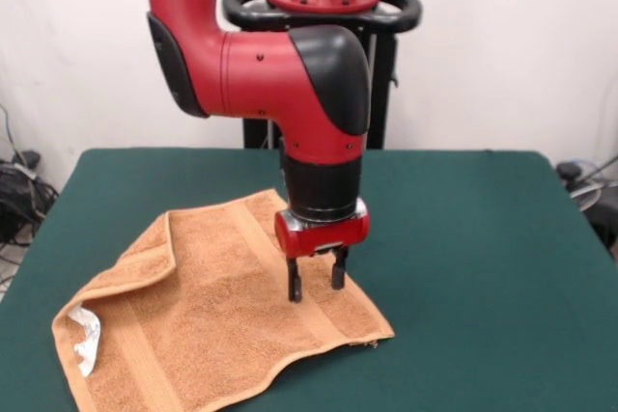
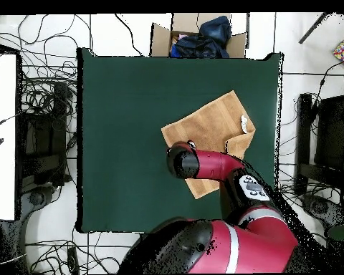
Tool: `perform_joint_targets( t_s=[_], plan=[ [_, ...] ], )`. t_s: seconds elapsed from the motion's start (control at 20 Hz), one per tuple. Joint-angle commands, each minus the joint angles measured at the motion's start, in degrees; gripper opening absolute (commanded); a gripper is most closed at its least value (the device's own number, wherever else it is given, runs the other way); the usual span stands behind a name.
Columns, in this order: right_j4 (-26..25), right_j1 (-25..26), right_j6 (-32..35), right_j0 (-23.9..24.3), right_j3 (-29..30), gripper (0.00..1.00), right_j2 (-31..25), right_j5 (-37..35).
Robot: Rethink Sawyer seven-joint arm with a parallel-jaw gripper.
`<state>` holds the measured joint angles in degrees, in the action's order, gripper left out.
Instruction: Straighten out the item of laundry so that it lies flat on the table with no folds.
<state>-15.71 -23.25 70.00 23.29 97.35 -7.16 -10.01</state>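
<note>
green table [image 1: 463, 229], fingers [image 1: 316, 279] parted over towel [image 1: 212, 325], left edge folded

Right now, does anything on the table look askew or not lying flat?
Yes. The towel sits skewed on the table, and its left edge is folded over onto itself, with the white tag showing at that corner. Its near edge runs wavy rather than straight. The hand is over the towel's right part, fingers open.

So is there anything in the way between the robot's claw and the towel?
No, nothing visible. The gripper hangs open right over the orange towel, its fingertips at the cloth. The green table around the towel is bare.
</note>
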Motion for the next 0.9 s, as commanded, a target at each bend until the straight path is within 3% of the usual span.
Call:
perform_joint_targets(
  t_s=[0.05,0.25,0.35,0.9],
  plan=[
    [-4.5,10.97,5.15,3.26,-5.47,0.0,-6.15,7.56],
    [-3.89,10.45,6.27,1.34,-5.53,0.0,-4.16,7.08],
    [-2.75,9.29,7.68,-1.94,-5.85,0.0,-0.91,4.35],
    [-1.74,5.94,10.24,-2.97,-0.13,0.0,-0.39,4.55]
  ],
)
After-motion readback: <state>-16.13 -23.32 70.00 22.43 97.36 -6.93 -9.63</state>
